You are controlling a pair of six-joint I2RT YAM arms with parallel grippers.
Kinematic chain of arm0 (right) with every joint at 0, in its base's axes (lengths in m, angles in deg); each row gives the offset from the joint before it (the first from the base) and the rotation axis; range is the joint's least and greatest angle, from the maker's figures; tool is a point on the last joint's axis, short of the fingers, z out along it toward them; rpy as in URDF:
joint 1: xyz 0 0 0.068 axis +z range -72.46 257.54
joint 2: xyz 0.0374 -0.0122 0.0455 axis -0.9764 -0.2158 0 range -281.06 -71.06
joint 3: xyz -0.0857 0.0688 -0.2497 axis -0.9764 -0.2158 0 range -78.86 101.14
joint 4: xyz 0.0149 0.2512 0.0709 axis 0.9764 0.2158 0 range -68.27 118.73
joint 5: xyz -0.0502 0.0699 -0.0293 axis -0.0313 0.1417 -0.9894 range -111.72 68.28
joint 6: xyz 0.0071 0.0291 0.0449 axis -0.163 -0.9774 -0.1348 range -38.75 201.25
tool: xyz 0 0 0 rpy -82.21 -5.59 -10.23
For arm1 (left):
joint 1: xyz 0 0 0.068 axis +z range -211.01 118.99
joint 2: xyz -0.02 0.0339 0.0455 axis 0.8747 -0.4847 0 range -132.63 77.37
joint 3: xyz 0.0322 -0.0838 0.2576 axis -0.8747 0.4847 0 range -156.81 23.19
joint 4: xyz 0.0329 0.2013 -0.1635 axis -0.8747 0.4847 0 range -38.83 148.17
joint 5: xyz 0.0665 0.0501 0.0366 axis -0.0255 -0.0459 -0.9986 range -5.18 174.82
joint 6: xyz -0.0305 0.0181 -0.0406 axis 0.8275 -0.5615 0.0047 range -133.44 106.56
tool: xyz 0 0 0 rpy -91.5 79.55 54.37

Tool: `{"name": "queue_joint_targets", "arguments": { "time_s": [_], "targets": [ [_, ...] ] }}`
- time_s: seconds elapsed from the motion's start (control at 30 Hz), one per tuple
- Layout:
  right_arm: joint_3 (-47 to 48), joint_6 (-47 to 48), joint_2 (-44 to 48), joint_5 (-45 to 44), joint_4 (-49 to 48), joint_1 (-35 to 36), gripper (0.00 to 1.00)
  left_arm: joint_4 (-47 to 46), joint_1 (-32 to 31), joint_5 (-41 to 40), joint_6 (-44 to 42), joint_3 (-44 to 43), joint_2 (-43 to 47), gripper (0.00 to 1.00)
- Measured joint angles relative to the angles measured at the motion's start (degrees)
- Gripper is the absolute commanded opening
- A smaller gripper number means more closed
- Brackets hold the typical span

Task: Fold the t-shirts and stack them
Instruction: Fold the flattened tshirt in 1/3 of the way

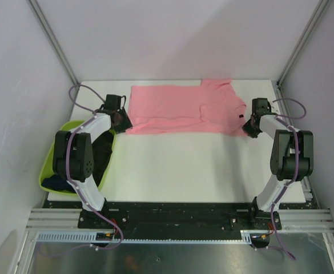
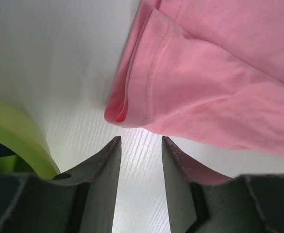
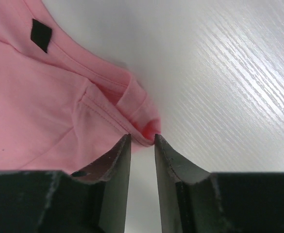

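Note:
The salmon-pink t-shirt lies partly folded along the back of the white table, its small dark collar label near the right end. My left gripper is open and low at the shirt's near-left corner. In the left wrist view the folded hem corner lies just ahead of the left gripper. My right gripper is open at the near-right corner. In the right wrist view the cloth's edge sits at the tips of the right gripper. Dark tees lie in the tub.
The lime-green plastic tub stands at the table's left edge beside the left arm; its rim shows in the left wrist view. White walls and metal frame posts enclose the table on three sides.

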Motion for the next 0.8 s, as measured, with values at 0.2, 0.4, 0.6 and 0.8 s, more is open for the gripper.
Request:
{"name": "queue_joint_targets", "arguments": {
  "time_s": [0.2,0.4,0.6,0.8],
  "targets": [
    [-0.02,-0.68,-0.02,0.17,-1.31,-0.66,0.01,0.04,0.0,-0.07,-0.02,0.94,-0.04,0.43],
    [-0.02,-0.83,0.0,0.17,-1.33,-3.28,0.0,-0.02,-0.2,-0.68,-0.04,1.07,-0.59,0.43],
    [-0.02,-0.55,0.0,0.17,-1.27,-3.87,0.0,-0.04,-1.14,-1.95,-0.33,1.07,-2.51,0.43],
    [0.24,0.13,0.0,0.37,-0.76,-4.2,0.0,-0.09,-2.16,-3.56,-0.48,1.07,-4.52,0.41]
  ]
}}
